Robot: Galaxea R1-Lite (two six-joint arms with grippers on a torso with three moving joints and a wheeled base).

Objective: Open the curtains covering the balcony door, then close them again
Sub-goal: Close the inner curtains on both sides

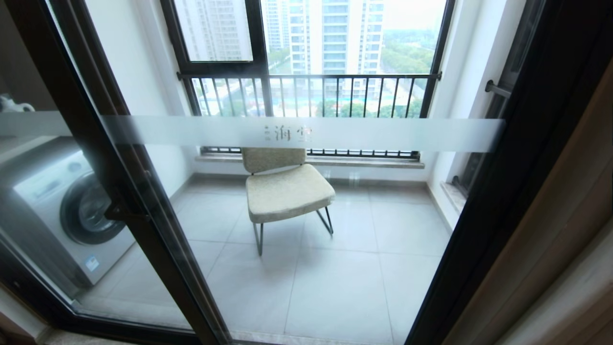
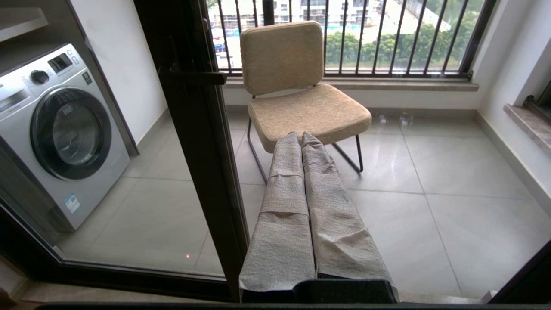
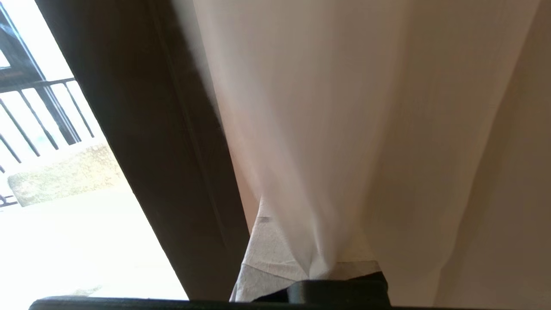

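White see-through sheer curtain fabric (image 3: 327, 142), gathered beside the black frame at the right edge of the black-framed glass balcony door (image 1: 306, 134), is soft, light and slippery, so the right gripper (image 3: 310, 275), clamped on a bunched fold, seems well placed, while the left gripper (image 2: 303, 146) rests closed.

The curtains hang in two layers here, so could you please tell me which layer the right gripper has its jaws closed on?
The thin white sheer: its folds gather into the right gripper, while the thicker beige drape hangs free beside it.
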